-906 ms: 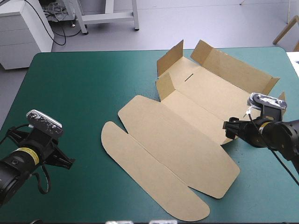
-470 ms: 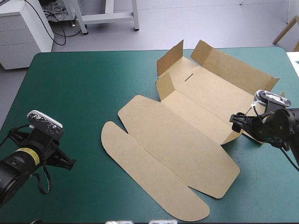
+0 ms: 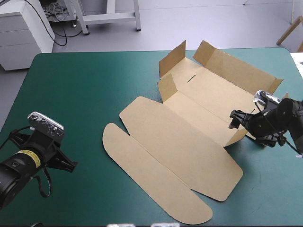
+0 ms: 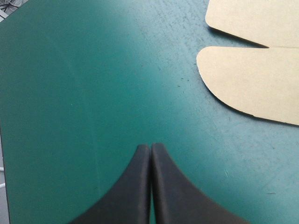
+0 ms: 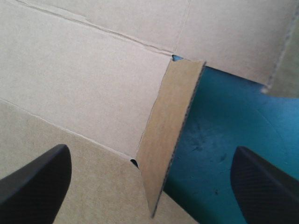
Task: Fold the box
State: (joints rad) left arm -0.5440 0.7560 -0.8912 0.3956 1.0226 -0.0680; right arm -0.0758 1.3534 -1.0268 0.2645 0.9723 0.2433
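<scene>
The brown box [image 3: 189, 137] lies mostly flat in the middle of the table, with short walls raised at its far end and two long rounded flaps toward the near edge. My right gripper [image 3: 233, 120] is at the box's right side, open. In the right wrist view a small raised side flap [image 5: 170, 135] stands on edge between its fingers [image 5: 42, 177], the right gripper [image 5: 150, 156] straddling it. My left gripper [image 3: 70, 165] is held high near the table's near left corner, shut and holding nothing. Ahead of the left gripper [image 4: 150, 147] shows the box's rounded flap [image 4: 252, 79].
Teal-green cover [image 3: 85, 90] stretches between the left gripper and the box. The raised far walls [image 3: 236, 68] stand close to the table's far right edge. A strip of cover [image 5: 224, 121] shows beside the small flap.
My right gripper has turned at the wrist and shifted a little toward the far side along the box's right edge, now straddling the small side flap. The left arm has not moved.
</scene>
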